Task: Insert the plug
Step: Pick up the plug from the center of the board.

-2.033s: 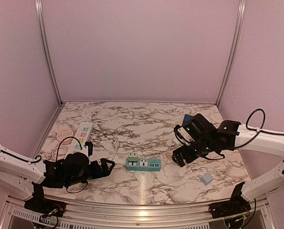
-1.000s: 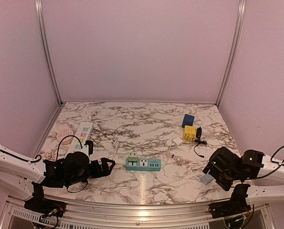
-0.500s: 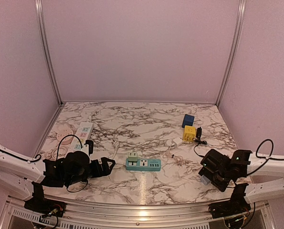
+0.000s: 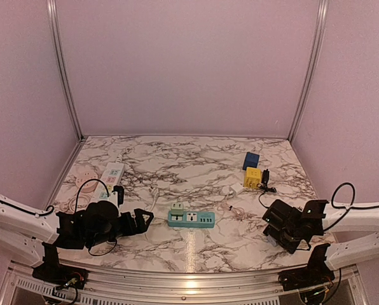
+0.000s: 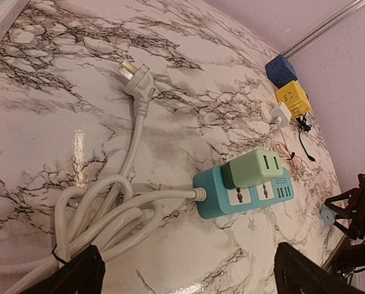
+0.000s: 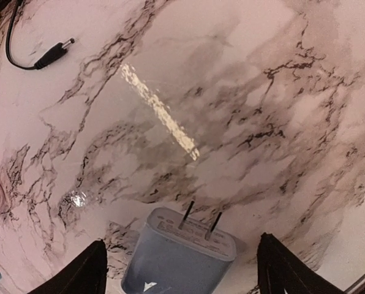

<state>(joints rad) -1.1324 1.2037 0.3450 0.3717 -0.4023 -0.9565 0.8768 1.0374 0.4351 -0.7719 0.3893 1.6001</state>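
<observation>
A grey-blue plug [image 6: 179,254] with two thin prongs lies on the marble, prongs pointing away from the camera. My right gripper [image 6: 181,245] straddles it, one finger on each side with a gap on both, so it is open. From above, the right gripper [image 4: 277,234] covers the plug. The teal power strip [image 4: 191,218] lies at the table's middle front with a green adapter [image 4: 177,208] in its left socket. My left gripper [image 4: 140,220] is open just left of the strip [image 5: 244,193], above a coil of white cable [image 5: 103,211].
A blue cube [image 4: 251,160] and a yellow cube [image 4: 253,176] stand at the back right, with a black lead [image 4: 266,189] beside them. A long white power strip [image 4: 111,175] lies at the far left. A white plug on its cord [image 5: 136,76] rests mid-table.
The right arm swung from mid-table to the near right, then slid left over the grey-blue plug, its fingers narrowing a little. The left arm has not moved.
</observation>
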